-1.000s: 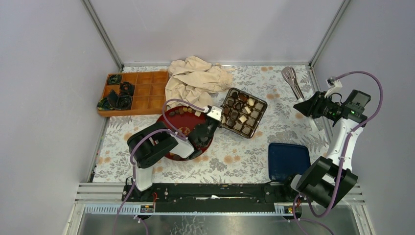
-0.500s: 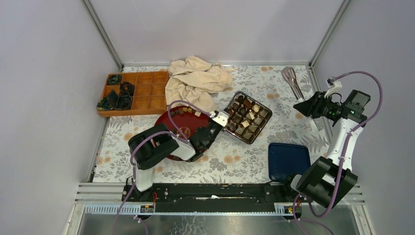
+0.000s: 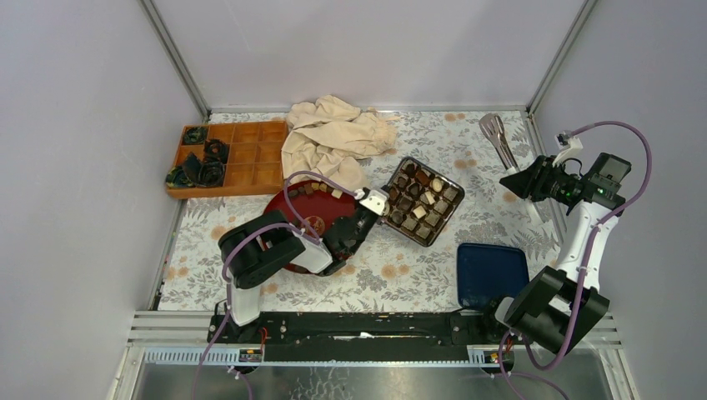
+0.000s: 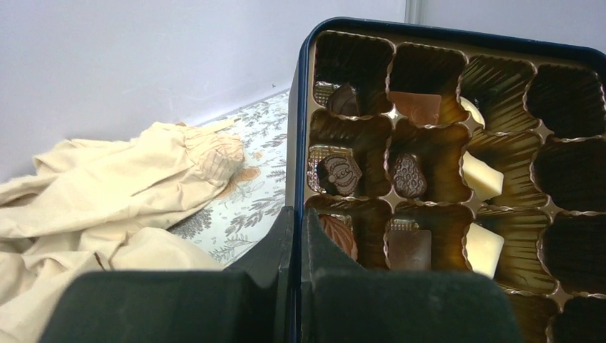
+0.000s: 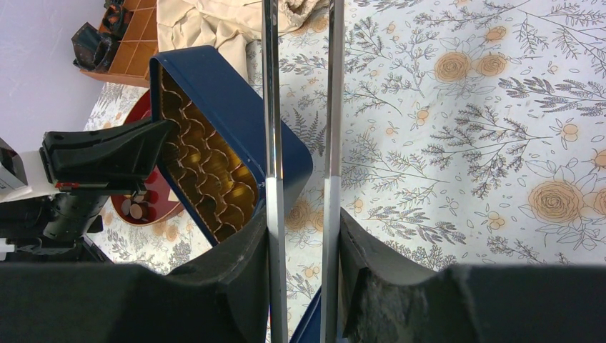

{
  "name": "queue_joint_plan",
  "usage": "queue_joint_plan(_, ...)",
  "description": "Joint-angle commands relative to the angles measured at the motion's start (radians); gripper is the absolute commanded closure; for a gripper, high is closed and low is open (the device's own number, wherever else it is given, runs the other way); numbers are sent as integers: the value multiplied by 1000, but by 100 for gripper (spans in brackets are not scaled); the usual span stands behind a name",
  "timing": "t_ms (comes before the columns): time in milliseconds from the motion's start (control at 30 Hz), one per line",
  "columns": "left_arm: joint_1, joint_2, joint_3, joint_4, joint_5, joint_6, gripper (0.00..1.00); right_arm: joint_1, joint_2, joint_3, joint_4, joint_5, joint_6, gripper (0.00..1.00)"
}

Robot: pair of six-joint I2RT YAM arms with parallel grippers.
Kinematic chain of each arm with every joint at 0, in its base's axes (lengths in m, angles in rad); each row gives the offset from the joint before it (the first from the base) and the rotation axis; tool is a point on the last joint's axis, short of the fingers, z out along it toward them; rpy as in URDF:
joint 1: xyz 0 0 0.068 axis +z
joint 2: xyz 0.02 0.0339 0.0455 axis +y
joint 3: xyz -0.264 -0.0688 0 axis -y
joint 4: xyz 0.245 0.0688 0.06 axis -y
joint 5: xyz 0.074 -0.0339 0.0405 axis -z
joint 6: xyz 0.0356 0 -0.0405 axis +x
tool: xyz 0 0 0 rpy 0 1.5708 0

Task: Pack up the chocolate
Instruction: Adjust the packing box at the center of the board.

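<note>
- Left tool [image 4: 293, 239] is pinched shut on the near rim of a tilted dark-blue tin [image 4: 443, 32].
- Brown and white chocolate pieces [image 4: 409, 175] lie face-up in gold cups [image 4: 564, 86] ahead of it.
- Right tool [image 5: 304, 236] clamps silver metal tongs [image 5: 270, 107], which point lengthwise straight ahead.

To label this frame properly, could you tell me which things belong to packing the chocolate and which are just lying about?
Job: chocolates, chocolate box in left hand, red plate, blue lid, tongs in right hand.
Lying about: beige cloth, wooden divided tray.
</note>
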Motion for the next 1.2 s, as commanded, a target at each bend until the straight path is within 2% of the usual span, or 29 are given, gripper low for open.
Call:
queue_joint_plan(0, 6, -7, 21, 108, -42, -127, 100, 7, -13, 9, 10, -38, -6, 61)
queue_joint_plan(267, 50, -49, 167, -412, -22, -364, 100, 7, -10, 10, 5, -39, -9, 60)
queue_joint_plan(433, 106, -27, 261, -651, 29, -504, 100, 8, -10, 10, 3, -40, -9, 60)
queue_joint_plan(533, 127, 8, 337, -779, 71, -534, 100, 8, -9, 12, 2, -40, -9, 60)
queue_joint_plan(700, 137, 43, 408, -875, 109, -555, 77, 16, -5, 22, -15, -35, -29, 60)
queue_joint_plan(833, 151, 35, 423, -909, 129, -577, 70, 34, 5, 51, -68, -23, -71, 60)
queue_joint_plan(900, 160, 4, 417, -919, 133, -588, 58, 58, 4, 63, -92, -7, -103, 60)
queue_joint_plan(1067, 235, -187, 365, -952, 252, -590, 27, 216, -1, 101, -186, 56, -220, 60)
queue_joint_plan(1167, 349, -326, 326, -1003, 430, -621, 19, 361, -2, 120, -231, 120, -293, 60)
